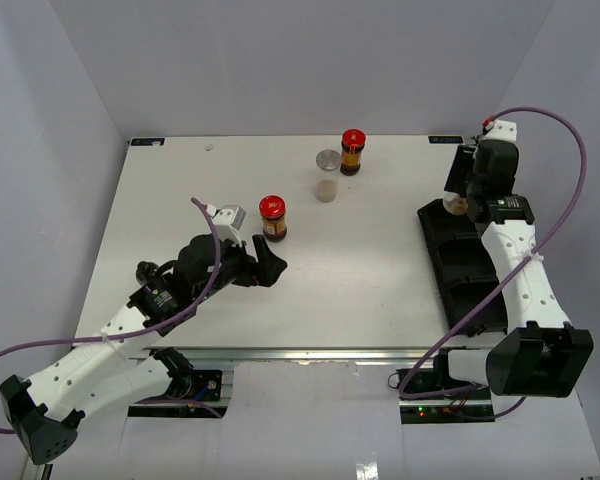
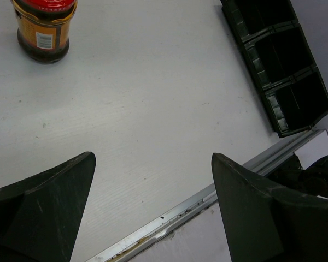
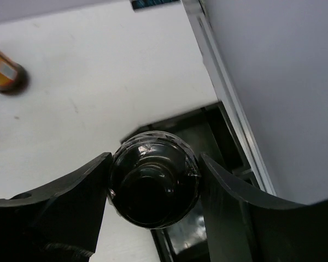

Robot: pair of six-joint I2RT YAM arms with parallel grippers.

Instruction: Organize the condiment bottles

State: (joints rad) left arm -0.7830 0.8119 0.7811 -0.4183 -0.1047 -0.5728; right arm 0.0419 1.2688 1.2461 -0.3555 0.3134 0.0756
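Observation:
My right gripper [image 1: 459,198] is shut on a clear bottle [image 3: 153,183] with light brown contents and holds it over the far end of the long black tray [image 1: 468,285]; in the right wrist view the fingers [image 3: 82,185] press both its sides. One red-capped amber bottle [image 1: 273,217] stands mid-table, just beyond my open, empty left gripper [image 1: 267,264], and shows at the top left of the left wrist view [image 2: 44,30]. The second red-capped bottle [image 1: 352,152] stands at the back, beside the other clear bottle with the silver-grey lid [image 1: 327,175].
The black tray has several compartments along the table's right side [image 2: 279,65]. The table's metal front edge [image 2: 208,196] runs below the left gripper. White walls close in the table at left, back and right.

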